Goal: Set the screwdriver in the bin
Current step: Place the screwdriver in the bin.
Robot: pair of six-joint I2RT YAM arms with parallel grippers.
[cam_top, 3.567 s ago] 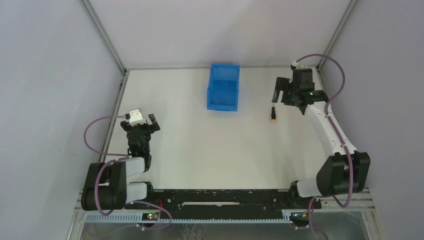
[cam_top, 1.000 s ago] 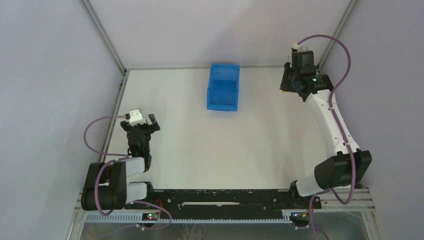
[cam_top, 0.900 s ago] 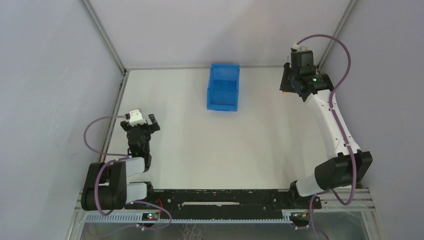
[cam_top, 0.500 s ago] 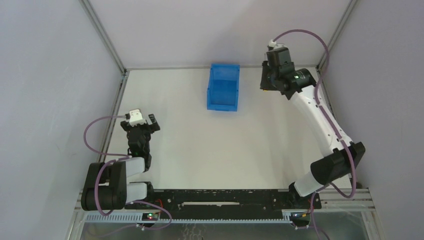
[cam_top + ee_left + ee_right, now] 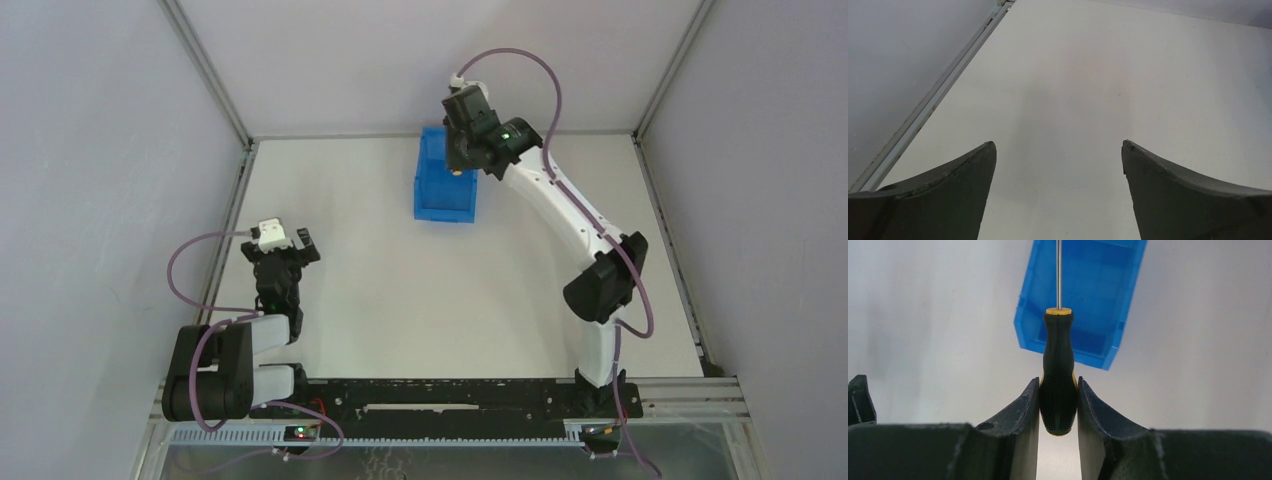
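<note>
The blue bin (image 5: 438,192) stands at the back middle of the table, and from the right wrist it appears below as a blue box (image 5: 1103,300). My right gripper (image 5: 459,165) hangs over the bin's far right part, shut on the screwdriver (image 5: 1058,370). Its black handle with a yellow collar sits clamped between the two fingers (image 5: 1023,415), and the thin metal shaft points out over the bin's inside. A speck of yellow (image 5: 457,172) under the gripper is all the top view shows of the tool. My left gripper (image 5: 287,246) rests open at the near left, with nothing between its fingertips (image 5: 985,160).
Grey walls and metal frame posts (image 5: 205,70) close in the white table (image 5: 400,290) on three sides. The right arm (image 5: 560,205) stretches diagonally from its base across the right half toward the bin. A rail (image 5: 923,112) runs along the table's left edge.
The right arm has swung left from the back right corner to above the bin, carrying the screwdriver. The left arm has not moved.
</note>
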